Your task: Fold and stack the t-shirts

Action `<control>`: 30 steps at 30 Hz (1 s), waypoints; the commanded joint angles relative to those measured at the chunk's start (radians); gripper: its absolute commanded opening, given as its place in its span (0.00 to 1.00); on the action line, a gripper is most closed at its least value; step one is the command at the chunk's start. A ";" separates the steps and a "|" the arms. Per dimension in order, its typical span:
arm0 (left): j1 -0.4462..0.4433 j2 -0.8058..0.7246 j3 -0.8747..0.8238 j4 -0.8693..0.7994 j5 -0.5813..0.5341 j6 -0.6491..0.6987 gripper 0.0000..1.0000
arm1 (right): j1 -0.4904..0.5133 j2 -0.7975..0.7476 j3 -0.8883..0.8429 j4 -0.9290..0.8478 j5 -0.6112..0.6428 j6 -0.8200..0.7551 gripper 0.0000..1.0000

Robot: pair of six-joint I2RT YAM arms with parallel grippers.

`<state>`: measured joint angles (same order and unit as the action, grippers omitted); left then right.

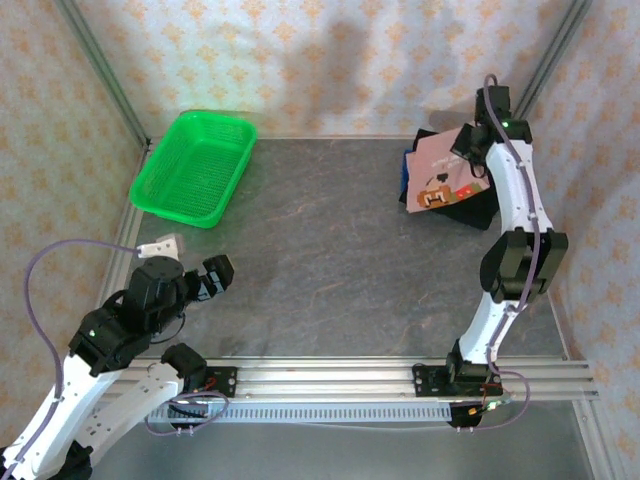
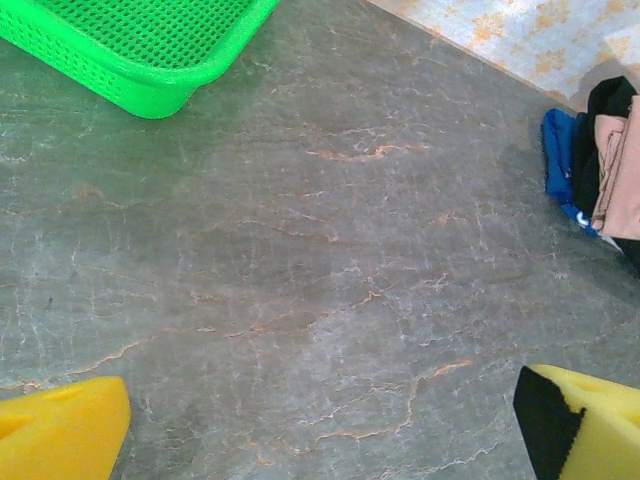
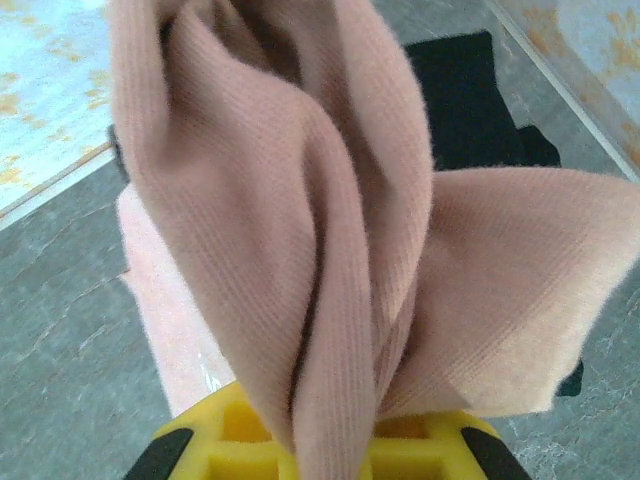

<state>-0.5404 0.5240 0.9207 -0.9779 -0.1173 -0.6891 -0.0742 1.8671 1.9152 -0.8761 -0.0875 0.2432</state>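
The dusty-pink t-shirt (image 1: 443, 172), with a brown-and-white print, lies on the black t-shirt (image 1: 472, 210) at the far right of the table. My right gripper (image 1: 470, 142) sits over the pink shirt's far edge. Seen from the right wrist, the right gripper (image 3: 335, 450) is shut on a bunched fold of the pink t-shirt (image 3: 300, 220), which rises in ridges from the yellow fingers (image 3: 420, 455); the black t-shirt (image 3: 470, 100) lies behind. My left gripper (image 1: 218, 275) hovers open near the left front, with bare table between its yellow fingers (image 2: 60, 430). The left wrist view catches the pile's edge: pink t-shirt (image 2: 620, 170), black t-shirt (image 2: 605, 100).
A bright green mesh basket (image 1: 195, 168) stands at the back left, and its corner (image 2: 140, 50) shows in the left wrist view. A blue cloth (image 1: 407, 170) pokes out at the pile's left side (image 2: 560, 165). Patterned walls enclose the grey table (image 1: 320, 260).
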 commanded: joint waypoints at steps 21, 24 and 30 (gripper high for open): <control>0.014 0.091 -0.004 0.044 -0.075 0.020 1.00 | -0.217 -0.217 -0.290 0.116 -0.243 0.057 0.96; 0.048 0.135 0.001 0.088 -0.092 0.040 1.00 | -0.188 -0.455 -0.569 0.196 -0.282 0.048 0.99; 0.304 0.319 -0.025 0.228 -0.141 0.178 1.00 | -0.088 -0.888 -1.098 0.392 -0.197 0.064 0.99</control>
<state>-0.3130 0.7906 0.9188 -0.8665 -0.1745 -0.6056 -0.1841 1.0561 0.9840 -0.6041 -0.3332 0.3054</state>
